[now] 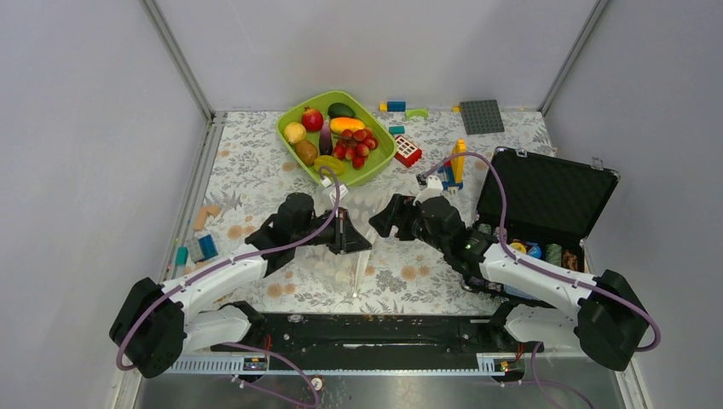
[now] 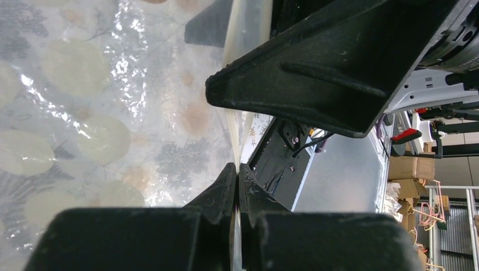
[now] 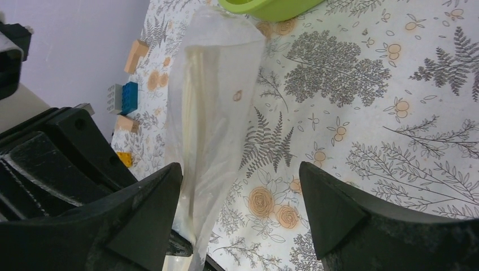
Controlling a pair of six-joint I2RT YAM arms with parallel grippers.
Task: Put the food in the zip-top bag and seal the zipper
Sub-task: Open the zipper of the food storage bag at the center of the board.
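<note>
Just nearer than the lime-green plastic tray (image 1: 367, 175), which holds the small plastic toy fruits and vegetables (image 1: 354, 145), the left gripper (image 2: 237, 169) pinches an edge of the clear, dotted plastic zip-top bag (image 3: 212, 101), barely discernible from above. The right gripper (image 3: 240, 214) gapes beside it. The zipper is indistinguishable.

Zip-top bag (image 1: 359, 271): clear, standing on edge, mid-counter toward near edge, between both grippers.
Left gripper (image 1: 362, 240): against bag's upper part; fingers nearly shut, pinching its edge.
Right gripper (image 1: 385, 220): just beside bag on its right; contact unclear.
Lime-green tray (image 1: 373, 170): far edge, centre. Inside: red apple (image 1: 312, 119), lemon (image 1: 295, 132), kiwi (image 1: 306, 152), eggplant (image 1: 326, 136), grape bunch (image 1: 355, 145), starfruit (image 1: 329, 164).
Black case (image 1: 546, 200): open, right edge.
Grey baseplate (image 1: 482, 117): far right corner.
Loose blocks (image 1: 198, 247): along left edge.
Red-white block (image 1: 407, 151): just right of tray.
</note>
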